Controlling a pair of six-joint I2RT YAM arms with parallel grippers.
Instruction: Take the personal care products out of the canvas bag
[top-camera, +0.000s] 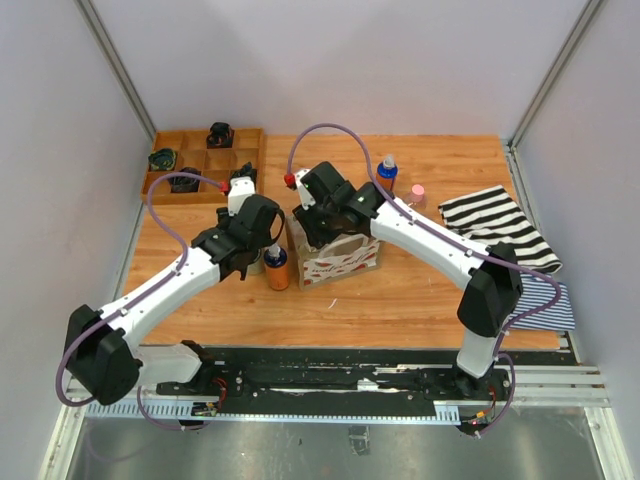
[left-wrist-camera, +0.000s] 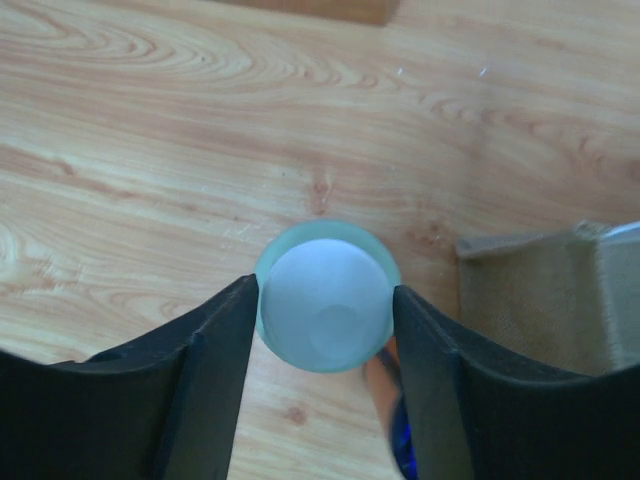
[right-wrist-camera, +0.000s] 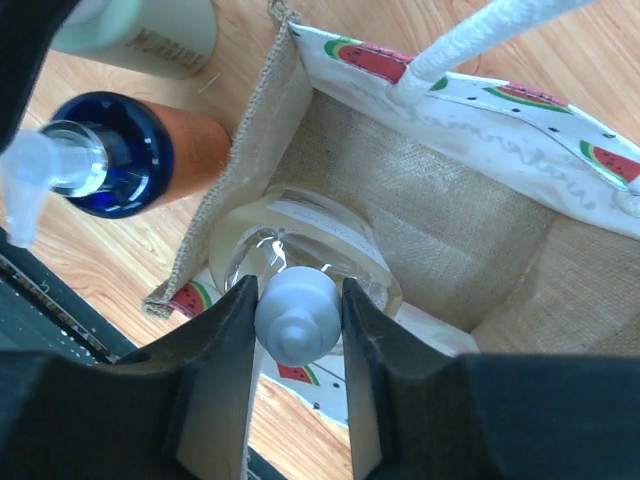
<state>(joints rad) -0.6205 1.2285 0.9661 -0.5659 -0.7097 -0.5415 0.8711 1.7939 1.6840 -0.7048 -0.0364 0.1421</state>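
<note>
The canvas bag (top-camera: 345, 262) stands at the table's middle; its burlap inside (right-wrist-camera: 450, 220) shows in the right wrist view, and a corner (left-wrist-camera: 540, 300) in the left wrist view. My right gripper (right-wrist-camera: 298, 290) is down in the bag (top-camera: 318, 228), shut on the grey-white cap (right-wrist-camera: 297, 318) of a clear bottle (right-wrist-camera: 300, 245). My left gripper (left-wrist-camera: 325, 290) is left of the bag (top-camera: 255, 258), opening around a pale frosted bottle with a white lid (left-wrist-camera: 327, 308) that stands on the table. An amber bottle with a blue pump cap (top-camera: 277, 268) stands between them (right-wrist-camera: 150, 150).
A second amber bottle with a blue cap (top-camera: 387, 172) and a pink-capped bottle (top-camera: 417, 193) stand behind the bag at the right. Striped cloths (top-camera: 497, 225) lie at the right edge. A wooden compartment tray (top-camera: 205, 165) with black coiled items sits at the back left.
</note>
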